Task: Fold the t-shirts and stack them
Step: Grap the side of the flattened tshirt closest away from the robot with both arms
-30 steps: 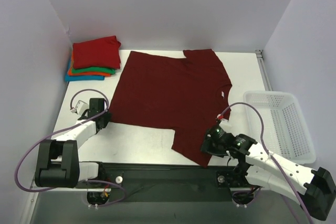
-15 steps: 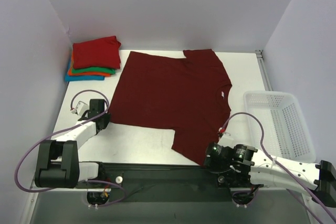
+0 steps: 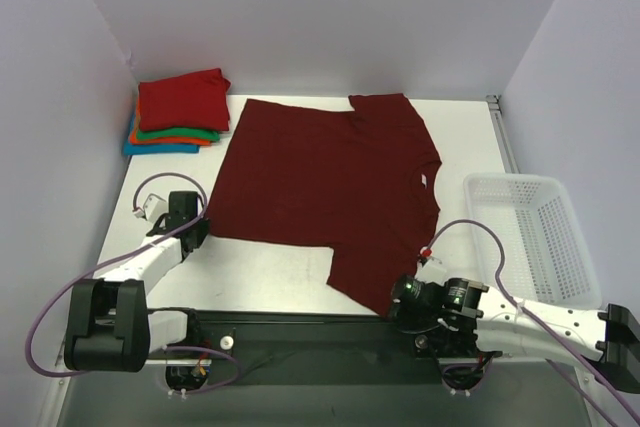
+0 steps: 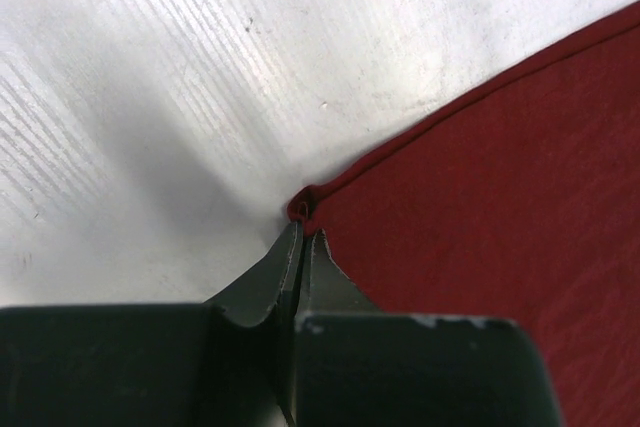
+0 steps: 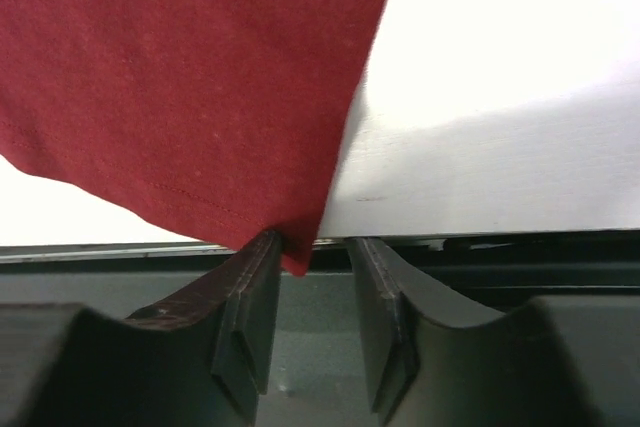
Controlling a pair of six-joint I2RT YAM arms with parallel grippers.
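A dark maroon t-shirt (image 3: 325, 182) lies spread flat on the white table. My left gripper (image 3: 197, 230) is shut on its near-left hem corner (image 4: 300, 209), pinched at the fingertips. My right gripper (image 3: 398, 304) is open at the table's near edge, its jaws either side of the sleeve corner (image 5: 296, 255) that hangs over the edge; the left finger (image 5: 252, 287) touches the cloth. A stack of folded shirts, bright red (image 3: 184, 99) on top of green, orange and blue, sits at the far left.
A white mesh basket (image 3: 535, 237) stands at the right edge of the table. A black rail (image 3: 300, 332) runs along the near edge under the arm bases. Walls close in on the left, back and right.
My right gripper has dropped back from on the sleeve to the table's near edge, below the sleeve corner. The left gripper and the shirt have stayed put.
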